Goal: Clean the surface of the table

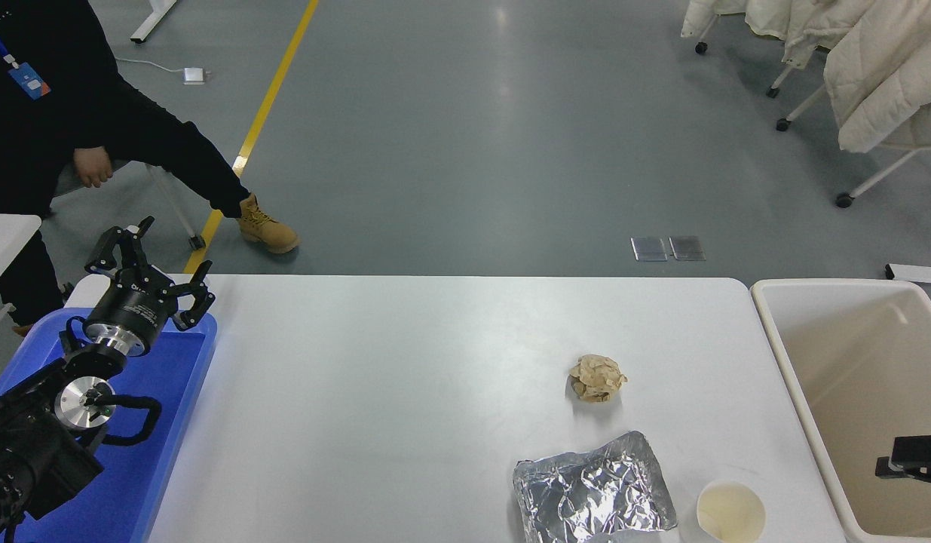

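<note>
Tabletop (pixel 405 392) carrying a crumpled paper ball (pixel 598 378), foil bag (pixel 593 494) and paper cup (pixel 730 512) toward its near right corner. Right hand (pixel 914 457), grip indiscernible, lies nearer; left hand (pixel 152 268), fingers spread and empty, parked at the left edge.

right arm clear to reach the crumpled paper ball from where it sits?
Probably yes. The right gripper sits over the beige bin; only bare table surface lies toward the paper ball, and the foil bag sits nearer the camera.

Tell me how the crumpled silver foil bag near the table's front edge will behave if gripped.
The crumpled silver foil bag looks thin and creased, so it will probably fold under the fingers. It lies fairly flat, likely light, and may slide on the smooth white table surface rather than lift cleanly.
</note>
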Available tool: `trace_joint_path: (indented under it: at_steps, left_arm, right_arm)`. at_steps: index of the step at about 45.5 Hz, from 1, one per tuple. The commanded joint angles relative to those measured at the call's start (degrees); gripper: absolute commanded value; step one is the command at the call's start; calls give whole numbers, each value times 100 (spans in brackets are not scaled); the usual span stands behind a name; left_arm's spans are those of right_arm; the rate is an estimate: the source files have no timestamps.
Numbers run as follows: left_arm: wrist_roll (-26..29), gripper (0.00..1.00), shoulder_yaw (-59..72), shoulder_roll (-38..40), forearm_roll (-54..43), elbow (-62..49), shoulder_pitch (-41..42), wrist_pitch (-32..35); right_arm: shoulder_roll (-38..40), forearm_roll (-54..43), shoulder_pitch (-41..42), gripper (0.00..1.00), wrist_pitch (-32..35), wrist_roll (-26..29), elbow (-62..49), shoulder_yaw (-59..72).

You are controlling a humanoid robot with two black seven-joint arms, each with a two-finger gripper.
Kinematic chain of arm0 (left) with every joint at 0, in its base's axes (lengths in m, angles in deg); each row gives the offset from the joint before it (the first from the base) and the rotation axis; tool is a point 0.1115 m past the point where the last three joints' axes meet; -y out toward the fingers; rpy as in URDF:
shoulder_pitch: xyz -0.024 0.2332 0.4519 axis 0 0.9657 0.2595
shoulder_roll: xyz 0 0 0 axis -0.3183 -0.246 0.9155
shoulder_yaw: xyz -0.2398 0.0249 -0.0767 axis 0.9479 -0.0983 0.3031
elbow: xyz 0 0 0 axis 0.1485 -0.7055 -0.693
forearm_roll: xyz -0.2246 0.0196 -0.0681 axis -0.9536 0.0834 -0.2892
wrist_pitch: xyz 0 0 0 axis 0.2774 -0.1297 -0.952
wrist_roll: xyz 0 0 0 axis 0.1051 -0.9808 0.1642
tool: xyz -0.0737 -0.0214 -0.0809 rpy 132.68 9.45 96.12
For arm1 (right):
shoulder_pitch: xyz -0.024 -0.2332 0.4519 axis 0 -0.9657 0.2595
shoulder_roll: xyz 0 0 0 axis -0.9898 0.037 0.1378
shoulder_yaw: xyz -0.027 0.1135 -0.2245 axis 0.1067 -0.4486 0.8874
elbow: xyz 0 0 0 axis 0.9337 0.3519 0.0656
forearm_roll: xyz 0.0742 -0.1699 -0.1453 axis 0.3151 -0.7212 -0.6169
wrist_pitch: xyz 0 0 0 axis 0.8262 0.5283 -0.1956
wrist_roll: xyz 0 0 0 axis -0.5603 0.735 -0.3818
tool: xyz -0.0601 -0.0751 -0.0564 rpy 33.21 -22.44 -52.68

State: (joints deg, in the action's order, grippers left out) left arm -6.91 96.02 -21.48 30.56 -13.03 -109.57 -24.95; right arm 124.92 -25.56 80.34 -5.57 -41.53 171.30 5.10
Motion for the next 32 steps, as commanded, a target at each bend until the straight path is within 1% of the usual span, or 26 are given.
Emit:
trace_joint_path:
  at_steps: [1,16,21,32]
  left_arm:
    - [0,100,0,0,0,0,-1,-1]
    - [0,100,0,0,0,0,-1,-1]
    - [0,100,0,0,0,0,-1,-1]
    - [0,100,0,0,0,0,-1,-1]
  right_arm:
    - [41,95,-113,100,-22,3,178,80]
    - [-433,833,-306,100,-171,-32,195,71]
    - [-644,1053,-350,100,-347,-32,195,71]
    - [-1207,1089,-587,100,-804,-50,195,54]
